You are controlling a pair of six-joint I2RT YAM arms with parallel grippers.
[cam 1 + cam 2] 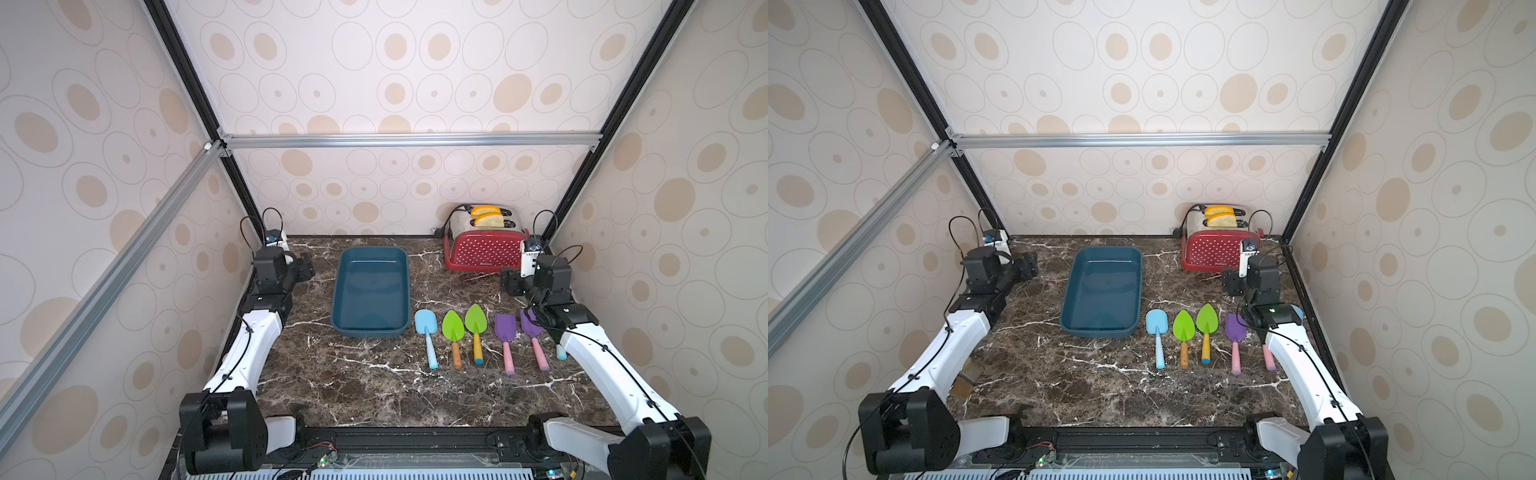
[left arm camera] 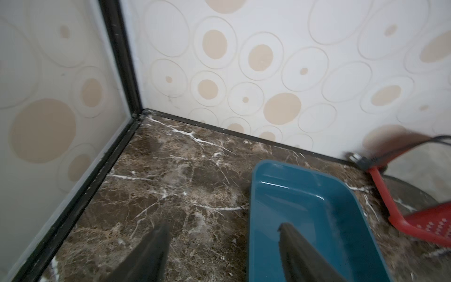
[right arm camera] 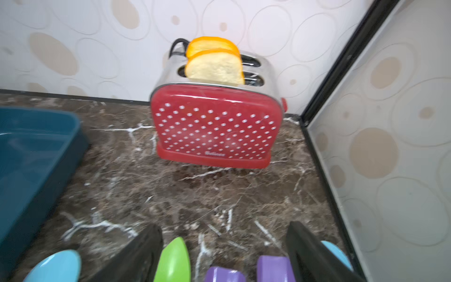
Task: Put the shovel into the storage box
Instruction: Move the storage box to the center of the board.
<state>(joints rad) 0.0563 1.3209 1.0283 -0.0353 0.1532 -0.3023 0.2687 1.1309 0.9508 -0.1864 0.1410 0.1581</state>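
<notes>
In both top views the storage box (image 1: pixel 370 291) sits empty on the bench (image 1: pixel 353 382), with the shovels (image 1: pixel 476 324) in a row just beside it. The left wrist view shows the left claw (image 2: pixel 223 227) released and empty beside the box. In the right wrist view the right claw (image 3: pixel 224 229) is released and empty above the blades, which lie so close together that closing there could catch two.

We find only 1 piece of writing. It is a small white word (image 3: pixel 214 153) printed low on the red front with white dots of the toaster (image 3: pixel 212 117), just above its bottom edge. In the right wrist view it seems to begin with a capital B, but the other letters are too blurred to read surely. In a top view the word (image 1: pixel 481 262) is only a tiny white mark, not readable.
</notes>
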